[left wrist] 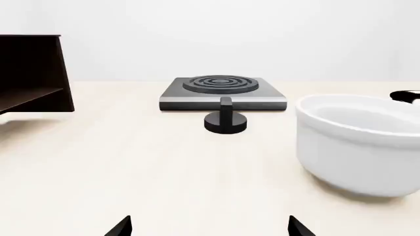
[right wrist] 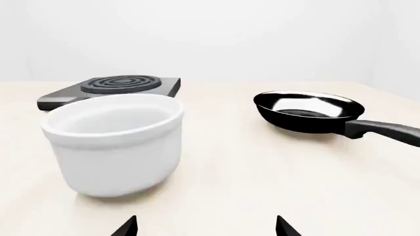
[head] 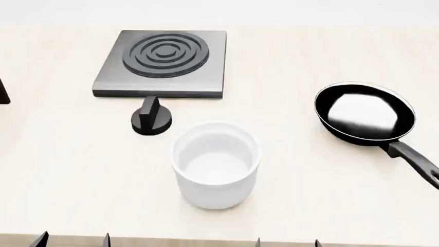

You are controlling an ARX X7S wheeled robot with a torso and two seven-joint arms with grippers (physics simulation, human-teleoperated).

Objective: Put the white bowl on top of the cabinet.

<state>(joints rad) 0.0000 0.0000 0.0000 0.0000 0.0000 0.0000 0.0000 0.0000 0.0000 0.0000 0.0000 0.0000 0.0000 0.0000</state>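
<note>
The white bowl (head: 216, 164) stands upright and empty on the pale table, near the middle of the head view. It also shows in the left wrist view (left wrist: 361, 142) and the right wrist view (right wrist: 115, 142). Only a dark sliver of the cabinet (head: 3, 92) shows at the far left; the left wrist view shows its dark side and an open shelf (left wrist: 29, 64). My left gripper (head: 73, 241) (left wrist: 210, 227) is open near the table's front edge, short of the bowl and to its left. My right gripper (head: 288, 242) (right wrist: 206, 227) is open too, a little right of the bowl, holding nothing.
A square grey stove plate (head: 164, 62) with concentric rings lies behind the bowl. A black knob (head: 151, 121) stands between them. To the right sits a black frying pan (head: 363, 113), its handle pointing toward the front right.
</note>
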